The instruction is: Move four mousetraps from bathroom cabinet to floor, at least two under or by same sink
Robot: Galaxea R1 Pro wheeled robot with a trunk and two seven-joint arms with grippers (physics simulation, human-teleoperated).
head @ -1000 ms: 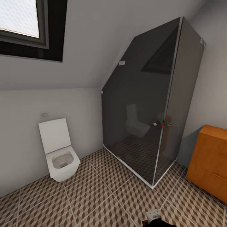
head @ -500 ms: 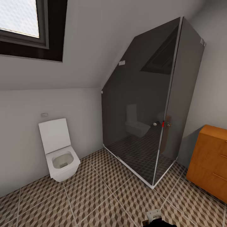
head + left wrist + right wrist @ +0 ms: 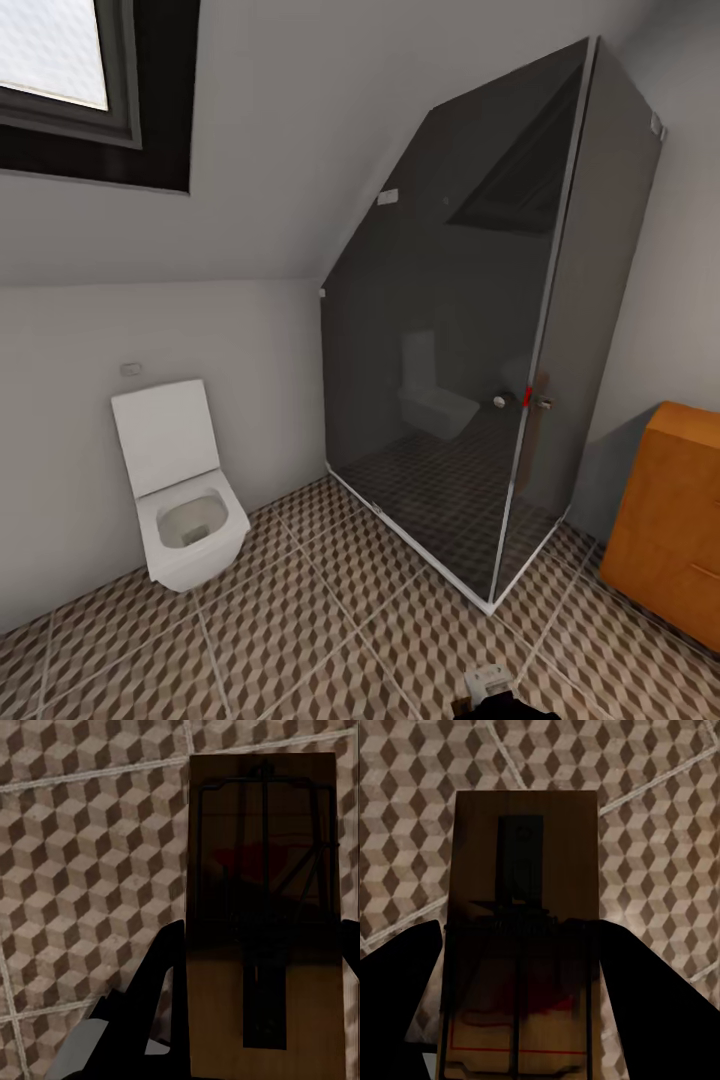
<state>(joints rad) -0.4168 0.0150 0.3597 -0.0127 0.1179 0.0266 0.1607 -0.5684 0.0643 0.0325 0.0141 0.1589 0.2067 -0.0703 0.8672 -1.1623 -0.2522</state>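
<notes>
1. Left end effector (image 3: 259,967) is clamped on a mousetrap (image 3: 262,907) – held above the bathroom floor (image 3: 90,847).
2. Right end effector (image 3: 521,967) grips a second mousetrap (image 3: 525,937) the same way.
3. Since a second ago the head view has crept slightly closer – the cabinet (image 3: 670,520) sits nearer the frame's edge; toilet (image 3: 180,500) and shower enclosure (image 3: 480,330) are shifted accordingly.

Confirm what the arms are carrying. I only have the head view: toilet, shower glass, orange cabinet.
Observer: The left wrist view shows a mousetrap gripped between the left jaws, over the bathroom floor.
Operator: And the right?
Observer: The right jaws grip a second mousetrap, its dark metal bar showing on the wooden board.
Operator: Any red on them?
Observer: Yes, the right mousetrap has a red outline printed at one end.
</notes>
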